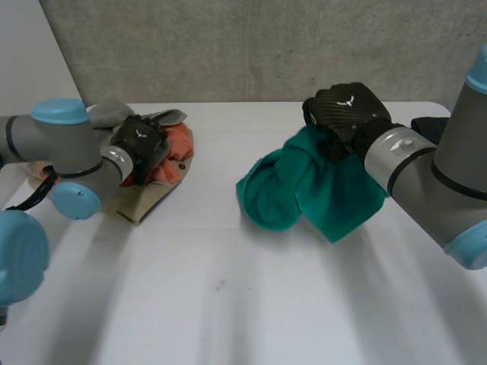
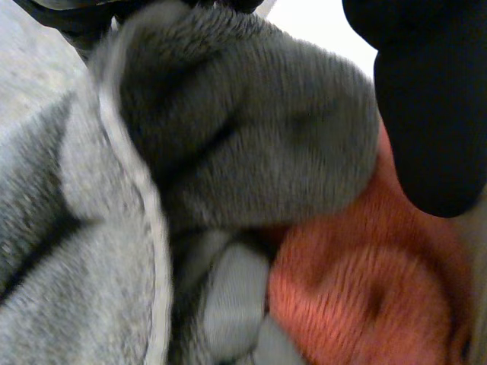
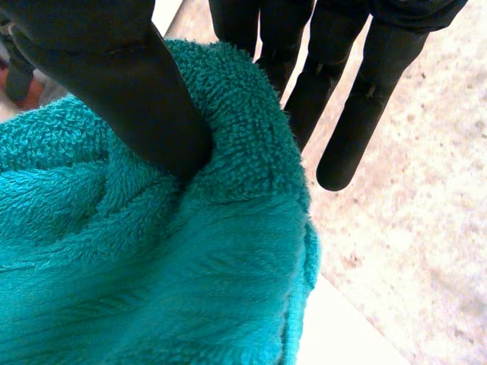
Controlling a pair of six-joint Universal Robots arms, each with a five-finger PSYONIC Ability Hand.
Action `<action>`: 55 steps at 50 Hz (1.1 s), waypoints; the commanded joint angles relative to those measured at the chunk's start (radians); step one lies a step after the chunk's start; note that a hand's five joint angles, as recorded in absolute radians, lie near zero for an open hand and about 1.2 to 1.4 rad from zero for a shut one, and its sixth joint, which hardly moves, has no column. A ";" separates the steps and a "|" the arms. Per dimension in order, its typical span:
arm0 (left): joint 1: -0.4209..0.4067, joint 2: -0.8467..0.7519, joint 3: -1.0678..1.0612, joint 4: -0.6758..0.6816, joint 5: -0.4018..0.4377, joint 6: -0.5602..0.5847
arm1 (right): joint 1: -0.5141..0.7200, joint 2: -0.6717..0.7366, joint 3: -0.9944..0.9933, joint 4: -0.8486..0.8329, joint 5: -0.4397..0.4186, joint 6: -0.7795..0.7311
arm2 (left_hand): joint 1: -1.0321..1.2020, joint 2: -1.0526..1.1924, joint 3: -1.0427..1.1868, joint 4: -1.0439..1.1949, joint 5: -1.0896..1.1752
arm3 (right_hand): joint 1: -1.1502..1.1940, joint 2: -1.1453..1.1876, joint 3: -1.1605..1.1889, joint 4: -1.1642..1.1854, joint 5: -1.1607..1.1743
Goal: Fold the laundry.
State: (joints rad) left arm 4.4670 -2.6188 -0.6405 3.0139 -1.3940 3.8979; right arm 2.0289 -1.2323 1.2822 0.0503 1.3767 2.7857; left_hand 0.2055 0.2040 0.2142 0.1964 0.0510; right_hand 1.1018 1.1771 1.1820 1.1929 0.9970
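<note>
I have the right hand (image 1: 346,108) pinching an edge of the teal terry towel (image 1: 323,194), probably for spreading; the left hand (image 1: 141,143), I cannot tell.

One white counter (image 1: 228,304) is carrying five cloths, one teal towel (image 1: 304,190) by itself, one black cloth at the back right and one grey cloth (image 1: 106,114), one orange cloth (image 1: 179,144) and one beige cloth (image 1: 144,201) in one pile, while two black hands, the left hand (image 1: 141,141) and the right hand (image 1: 346,106), are touching them.
</note>
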 commanded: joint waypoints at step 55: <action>0.124 0.255 -0.426 -0.047 0.115 0.024 | -0.032 0.013 0.103 -0.029 0.001 -0.098 | 0.146 0.147 0.137 0.155 0.126 | 0.294 0.219 0.214 0.203 0.225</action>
State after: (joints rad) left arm 4.6019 -2.2939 -1.0663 2.8931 -1.2399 3.8570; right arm 1.9884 -1.2198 1.3719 0.0296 1.3769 2.6891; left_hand 0.2654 0.2610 0.2557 0.2635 0.0852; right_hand 1.1018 1.1771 1.1820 1.1943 0.9970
